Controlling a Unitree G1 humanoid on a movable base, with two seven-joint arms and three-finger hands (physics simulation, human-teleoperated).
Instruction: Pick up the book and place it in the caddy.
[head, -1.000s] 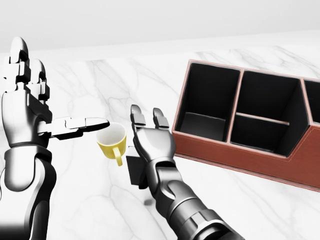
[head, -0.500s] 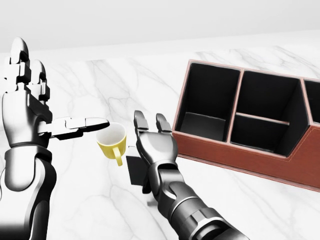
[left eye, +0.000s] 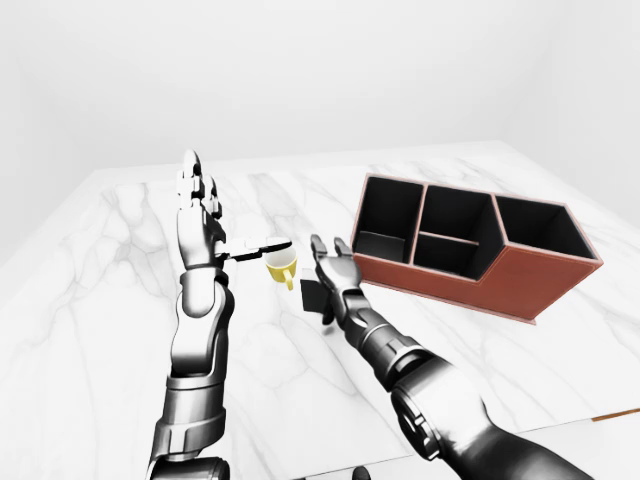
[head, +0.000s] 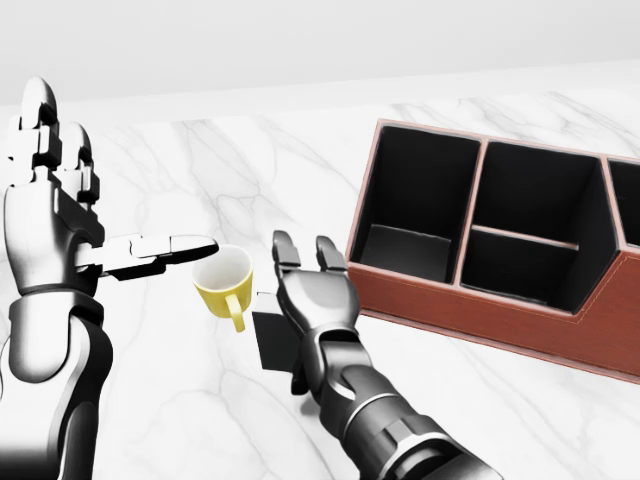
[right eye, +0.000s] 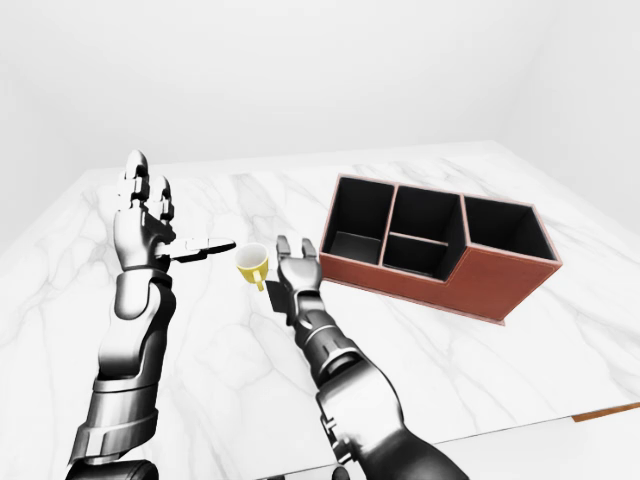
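The book (head: 272, 345) is a small dark grey slab standing on the white marble table (head: 200, 170), mostly hidden behind my right hand. My right hand (head: 300, 250) is open, fingers spread and pointing up the view, its palm over the book's right side; I cannot tell whether it touches the book. The caddy (head: 470, 315) is a brown leather box with several black compartments, to the right of that hand. My left hand (head: 110, 190) is open and empty, raised at the left, its thumb pointing right over a yellow mug.
The yellow mug (head: 225, 280) stands just left of the book and my right hand, handle toward the bottom of the view. The table's near edge (left eye: 520, 435) runs along the bottom of the left-eye view.
My right hand has slid a little down and to the right in the head view, uncovering a little more of the book. The left arm, mug and caddy have not moved.
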